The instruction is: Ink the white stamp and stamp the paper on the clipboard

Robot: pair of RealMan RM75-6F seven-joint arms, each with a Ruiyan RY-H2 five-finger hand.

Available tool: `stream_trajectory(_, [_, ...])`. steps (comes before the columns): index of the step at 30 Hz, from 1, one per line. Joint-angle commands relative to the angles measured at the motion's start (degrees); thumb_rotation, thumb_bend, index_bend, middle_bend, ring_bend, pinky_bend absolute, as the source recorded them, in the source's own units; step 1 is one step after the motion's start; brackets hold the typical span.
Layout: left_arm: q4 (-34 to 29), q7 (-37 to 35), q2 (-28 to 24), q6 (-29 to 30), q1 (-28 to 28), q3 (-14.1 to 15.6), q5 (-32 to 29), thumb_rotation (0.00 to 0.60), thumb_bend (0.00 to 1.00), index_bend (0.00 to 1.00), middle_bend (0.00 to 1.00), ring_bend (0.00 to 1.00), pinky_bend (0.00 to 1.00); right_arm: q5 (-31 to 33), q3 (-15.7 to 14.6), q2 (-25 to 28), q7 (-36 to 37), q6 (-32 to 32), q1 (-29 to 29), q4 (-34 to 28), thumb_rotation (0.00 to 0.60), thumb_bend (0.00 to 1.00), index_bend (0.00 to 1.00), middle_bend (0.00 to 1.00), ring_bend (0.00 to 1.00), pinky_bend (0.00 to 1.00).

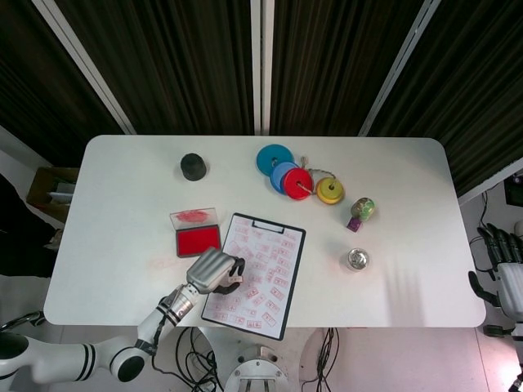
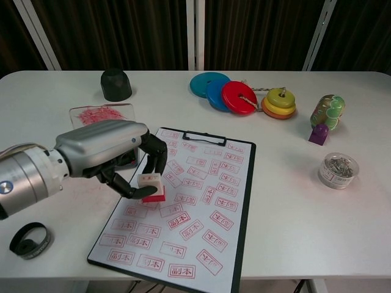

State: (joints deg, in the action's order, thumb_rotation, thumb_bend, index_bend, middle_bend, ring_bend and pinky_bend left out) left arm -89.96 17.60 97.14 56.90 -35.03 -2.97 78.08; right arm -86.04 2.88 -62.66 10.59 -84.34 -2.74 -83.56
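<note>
Over the paper, left hand grips white stamp.

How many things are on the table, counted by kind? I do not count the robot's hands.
Stamp: 1
Ink pad: 1
Clipboard: 1
Coloured discs: 6
Black cap: 1
Black ring: 1
Clip jar: 1
Green-and-purple toy: 1
Total: 13

Bright, even overhead light, soft shadows, sharp focus, dark curtained background.
</note>
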Motion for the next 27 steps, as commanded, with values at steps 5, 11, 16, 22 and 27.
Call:
stream_trajectory(5, [2.00, 1.30, 1.69, -1.85, -1.83, -2.33, -3.26, 0.600, 0.43, 0.70, 0.72, 1.00, 1.00, 0.31, 0.17, 0.12, 0.53, -0.14, 0.15, 0.30, 0.600, 0.32, 0.00, 0.00, 0.00, 0.00])
stream_trajectory(11, [2.36, 1.34, 1.92, -2.44, -2.46, -2.70, -4.48, 0.600, 0.43, 0.70, 0.72, 1.00, 1.00, 0.38, 0.21, 0.12, 0.67, 0.06, 0.07, 0.47, 0.600, 0.32, 0.00, 0.00, 0.00, 0.00])
stream_trajectory(16, [2.82, 1.21, 2.29, -2.76, -2.86, -2.73, -5.16, 0.600, 0.43, 0.70, 0.72, 1.00, 1.00, 0.44, 0.17, -0.01, 0.78, 0.17, 0.09, 0.62, 0.600, 0.32, 0.00, 0.00, 0.00, 0.00])
stream_trajectory(22, [3.47, 0.95, 2.77, -2.62, -3.02, -2.52, -5.48, 0.600, 0.43, 0.70, 0.72, 1.00, 1.00, 0.59, 0.22, 0.00, 0.89, 0.20, 0.15, 0.82, 0.600, 0.32, 0.00, 0.00, 0.00, 0.00])
stream_trajectory(27, [4.29, 0.64, 3.04, -2.79, -3.13, -2.44, -6.06, 0.600, 0.43, 0.70, 0.72, 1.00, 1.00, 0.50, 0.24, 0.10, 0.96, -0.01, 0.23, 0.69, 0.600, 0.32, 0.00, 0.00, 0.00, 0.00])
